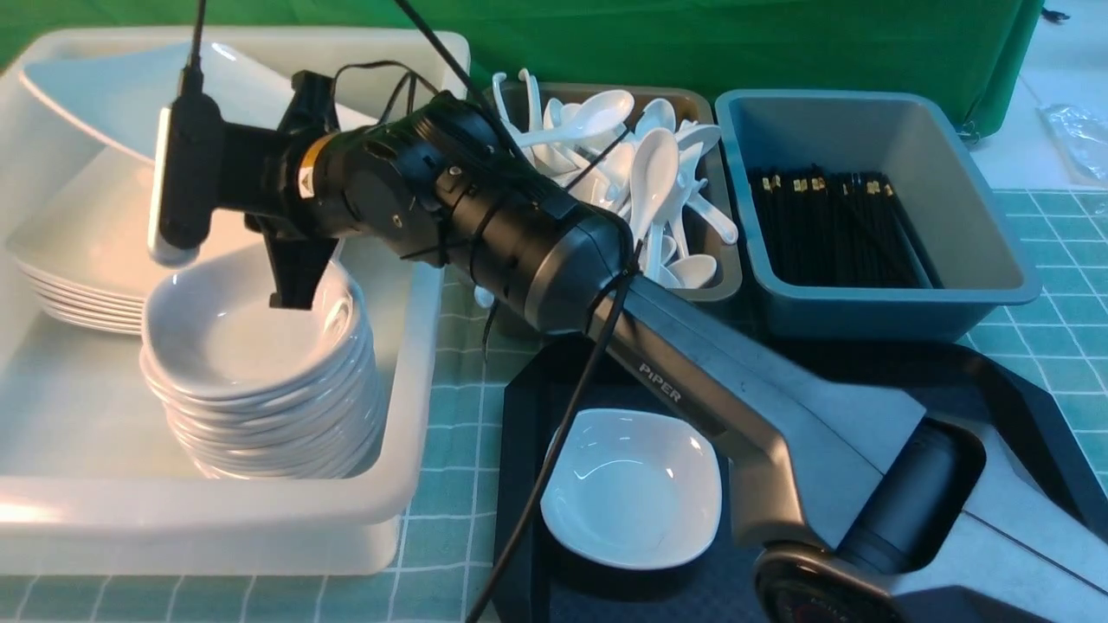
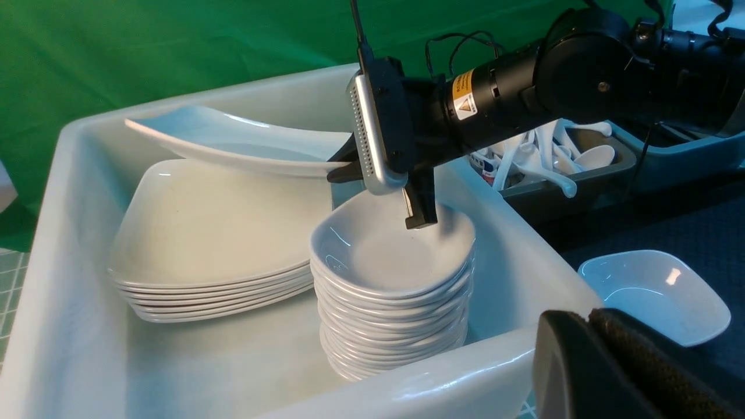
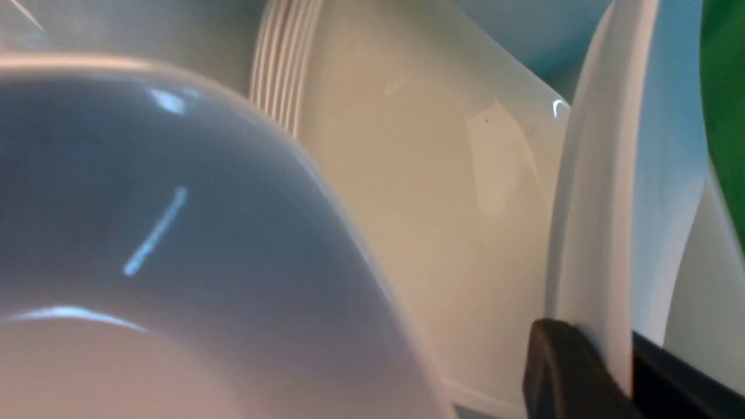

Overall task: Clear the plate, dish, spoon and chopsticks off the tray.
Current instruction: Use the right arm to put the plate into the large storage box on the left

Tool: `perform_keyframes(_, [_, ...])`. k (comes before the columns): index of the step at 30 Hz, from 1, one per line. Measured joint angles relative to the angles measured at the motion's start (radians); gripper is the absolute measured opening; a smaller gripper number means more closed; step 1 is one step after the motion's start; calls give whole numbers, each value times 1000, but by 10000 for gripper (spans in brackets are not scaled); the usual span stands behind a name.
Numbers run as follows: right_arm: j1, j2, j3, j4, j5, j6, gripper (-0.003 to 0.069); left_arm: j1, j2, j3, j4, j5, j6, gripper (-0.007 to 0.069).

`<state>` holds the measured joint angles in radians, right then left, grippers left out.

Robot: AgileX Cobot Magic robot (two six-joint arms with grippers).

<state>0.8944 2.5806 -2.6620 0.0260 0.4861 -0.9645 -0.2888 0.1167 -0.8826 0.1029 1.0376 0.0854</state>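
We see the plate (image 1: 104,86) tilted inside the tub (image 1: 407,484), raised over the plate stack (image 1: 78,251) at the tub's far side. The right tool (image 2: 340,170) is clamped on the plate's rim. A dish stack (image 1: 260,381) stands in the tub's near right part. The dish (image 1: 632,489) sits on the tray (image 1: 524,433), just right of the tub. The left tool (image 2: 588,323), its fingers pressed together and empty, hangs by the tub's near rim. The spoon bin (image 1: 692,97) and the chopstick bin (image 1: 952,164) stand right of the tub's far end.
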Motion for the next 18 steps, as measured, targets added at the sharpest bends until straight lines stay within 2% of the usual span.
perform_keyframes(12, [5,21,-3,22,-17,-23,72,0,0,0,-1,-4,5,17])
perform_keyframes(18, [6,21,-7,20,-38,-30,194,0,0,0,-1,-19,16,17])
